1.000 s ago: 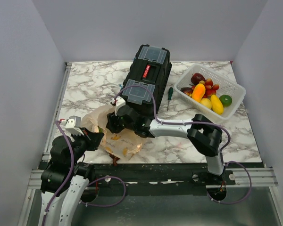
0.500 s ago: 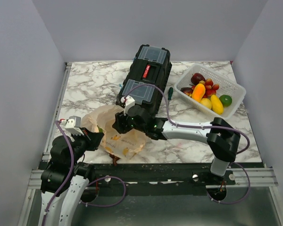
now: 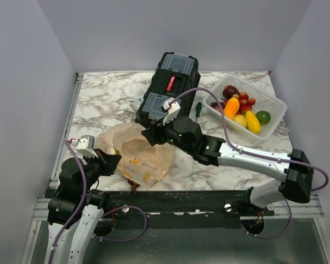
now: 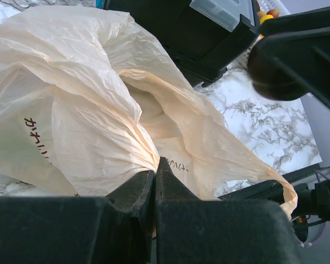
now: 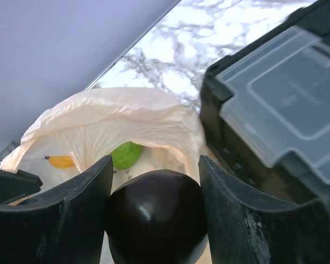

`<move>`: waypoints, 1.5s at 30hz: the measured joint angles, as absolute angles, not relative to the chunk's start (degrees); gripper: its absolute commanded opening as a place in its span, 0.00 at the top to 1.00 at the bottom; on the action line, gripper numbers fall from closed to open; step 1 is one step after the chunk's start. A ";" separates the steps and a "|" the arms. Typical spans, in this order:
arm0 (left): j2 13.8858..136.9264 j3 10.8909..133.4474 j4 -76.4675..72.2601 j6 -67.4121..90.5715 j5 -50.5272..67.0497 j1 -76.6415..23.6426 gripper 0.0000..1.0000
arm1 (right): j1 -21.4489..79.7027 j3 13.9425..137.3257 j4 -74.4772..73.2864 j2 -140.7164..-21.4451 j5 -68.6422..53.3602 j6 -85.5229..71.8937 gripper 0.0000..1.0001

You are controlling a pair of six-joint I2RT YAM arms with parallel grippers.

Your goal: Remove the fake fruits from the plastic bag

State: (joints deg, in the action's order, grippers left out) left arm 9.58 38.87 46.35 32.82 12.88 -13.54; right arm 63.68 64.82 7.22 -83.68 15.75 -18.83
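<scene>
The marble table (image 3: 99, 99) carries a black toolbox (image 3: 173, 82) at centre towards 12 o'clock. The plastic bag (image 3: 140, 157) lies crumpled at 7 o'clock, touching the toolbox's near end. A white basket (image 3: 275, 110) at 2 o'clock holds the remaining fruits (image 3: 239, 107). The left gripper (image 4: 155, 181) is at the bag's 8 o'clock edge, jaws fully closed and pinching a fold of the film. The right gripper (image 5: 154, 187) hangs above the bag mouth, jaws part-open and clamped on a dark purple fruit (image 5: 155, 217) that fills the gap between both fingers. A green fruit (image 5: 126, 155) lies inside the bag, at 11 o'clock from the held one. In the top view the held fruit is hidden under the wrist; in the right wrist view its lower part is cut off – and most of the bag's interior cannot be made out.
</scene>
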 measured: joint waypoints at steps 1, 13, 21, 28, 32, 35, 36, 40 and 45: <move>9.63 38.87 46.35 32.82 12.86 -13.54 1.00 | 63.46 64.18 7.20 -82.19 17.10 -17.93 0.99; 10.04 38.87 46.35 32.82 12.75 -13.54 1.00 | 45.17 52.90 3.49 -66.76 26.52 -16.27 0.99; 10.20 38.87 46.35 32.82 12.75 -13.54 1.00 | 23.00 52.77 -3.81 -66.30 27.33 -23.29 0.99; 10.31 38.87 46.35 32.82 12.78 -13.63 1.00 | 4.60 54.76 -7.86 -74.89 21.43 -28.64 0.99; 10.28 38.87 46.35 32.82 12.78 -13.65 1.00 | -3.01 55.61 -9.76 -79.75 18.83 -30.00 0.99; 10.28 38.87 46.35 32.82 12.75 -13.67 1.00 | -4.21 55.66 -10.66 -81.14 18.94 -30.00 0.93; 10.28 38.87 46.35 32.82 12.73 -13.72 1.00 | -4.21 55.66 -10.85 -81.41 19.31 -30.00 0.91; 10.31 38.87 46.35 32.82 12.73 -13.76 1.00 | -4.19 55.61 -10.87 -81.87 20.97 -30.00 0.87; 10.46 38.87 46.35 32.82 12.73 -13.76 1.00 | -4.45 55.40 -10.87 -83.99 23.40 -29.93 0.78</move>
